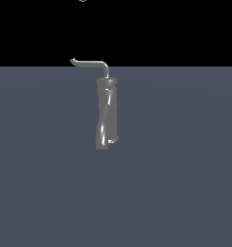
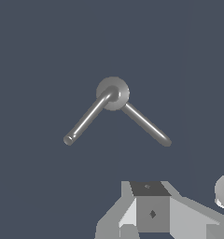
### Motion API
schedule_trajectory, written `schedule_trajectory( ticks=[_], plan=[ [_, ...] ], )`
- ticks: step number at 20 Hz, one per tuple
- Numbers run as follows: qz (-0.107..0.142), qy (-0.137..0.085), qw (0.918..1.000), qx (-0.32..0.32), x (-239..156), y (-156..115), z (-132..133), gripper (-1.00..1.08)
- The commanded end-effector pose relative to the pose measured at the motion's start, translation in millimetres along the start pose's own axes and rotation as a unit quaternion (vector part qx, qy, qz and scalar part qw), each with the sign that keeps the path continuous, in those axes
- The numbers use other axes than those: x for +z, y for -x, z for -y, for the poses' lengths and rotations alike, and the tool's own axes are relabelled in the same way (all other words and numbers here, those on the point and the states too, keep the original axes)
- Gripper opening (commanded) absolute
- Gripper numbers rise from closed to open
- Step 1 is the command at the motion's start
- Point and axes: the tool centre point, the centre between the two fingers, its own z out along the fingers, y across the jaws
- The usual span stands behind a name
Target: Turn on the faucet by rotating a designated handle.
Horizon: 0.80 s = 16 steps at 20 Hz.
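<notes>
Right, we're looking at the faucet [image 1: 107, 113] standing alone and upright on the flat slate-blue floor [image 1: 185, 183], a glossy grey twisted column with a darker collar at its top. From that collar the handle [image 1: 91, 63] rises as a thin light-grey rod, bends over, and runs out level towards the exterior view's left, ending in a small hooked tip. So the handle sits above the column and well to one side of it, clear of everything else.

Now we switch to the wrist view, and we're staring straight down the faucet [image 2: 113, 93]. The column's top shows as a round grey disc, and two slim rods fan out from it like an open V. One, the handle [image 2: 86, 119], crosses over the disc and reaches away to a rounded end. The other rod [image 2: 146, 124] seems to start at the disc's edge and looks just as bright; we cannot tell what part it is.

At the edge of the wrist view we catch the gripper [image 2: 151, 210]: grey and white blocky housing with a dark square face. It is apart from the faucet, touching neither column nor handle. We see nothing held in it, but its fingertips aren't in shot, so we cannot tell how far apart they stand.
</notes>
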Motion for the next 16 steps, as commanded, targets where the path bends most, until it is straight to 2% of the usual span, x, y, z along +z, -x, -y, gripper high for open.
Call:
schedule_trajectory(
  ticks=[1,8,16],
  plan=[
    [-0.001,0.002,0.9994,0.033,10,-6,12,-1.00],
    [-0.009,0.009,0.9922,0.124,41,-22,42,-1.00],
    [-0.027,0.016,0.9741,0.224,78,-38,75,-1.00]
  ],
)
